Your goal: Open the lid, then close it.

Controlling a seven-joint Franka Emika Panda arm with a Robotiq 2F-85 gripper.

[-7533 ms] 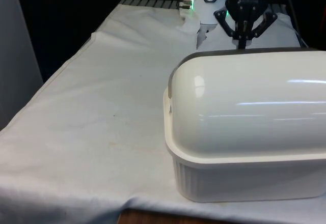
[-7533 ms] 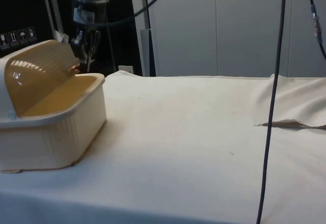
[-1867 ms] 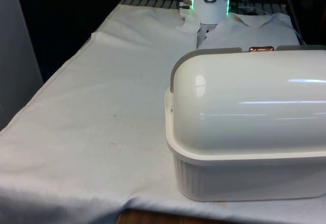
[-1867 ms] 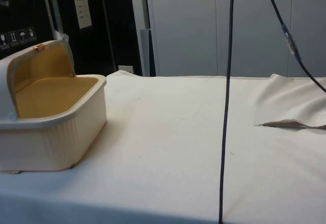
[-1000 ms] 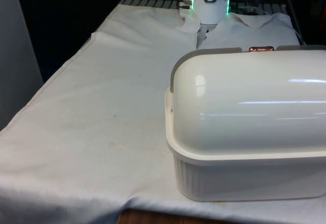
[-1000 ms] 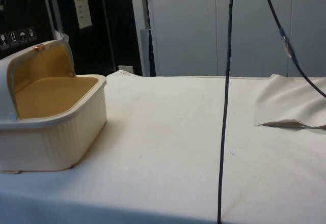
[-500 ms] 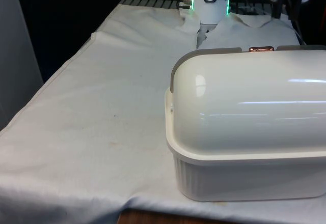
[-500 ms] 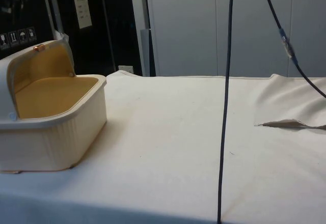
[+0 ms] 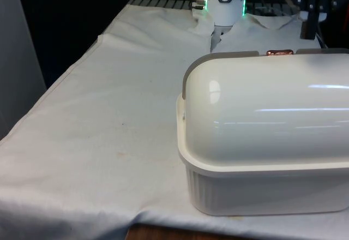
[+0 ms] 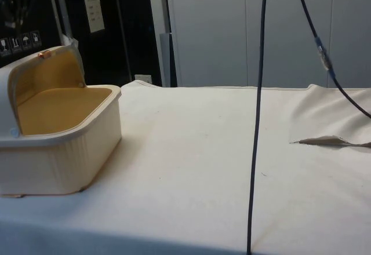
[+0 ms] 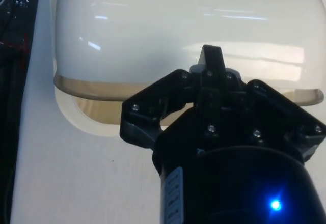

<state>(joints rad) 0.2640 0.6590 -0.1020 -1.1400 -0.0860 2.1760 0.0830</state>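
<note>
The white bread box stands at the front view's right, its domed lid rolled back and the copper handle on top. From the side, the box is open, with the lid raised over a bare tan inside and the handle at the lid's upper edge. My gripper hangs shut and holding nothing behind the box, above and to the right of the handle. The wrist view has the shut gripper over the lid's rim.
The robot's base stands at the table's far end. A black cable hangs down across the side view. The cloth is rucked into a fold at the side view's right. Open cloth stretches to the box's left.
The lid, partly down with the gripper at its handle 7.5 s ago, is now rolled fully back. The gripper left and has now come down behind the box's right part.
</note>
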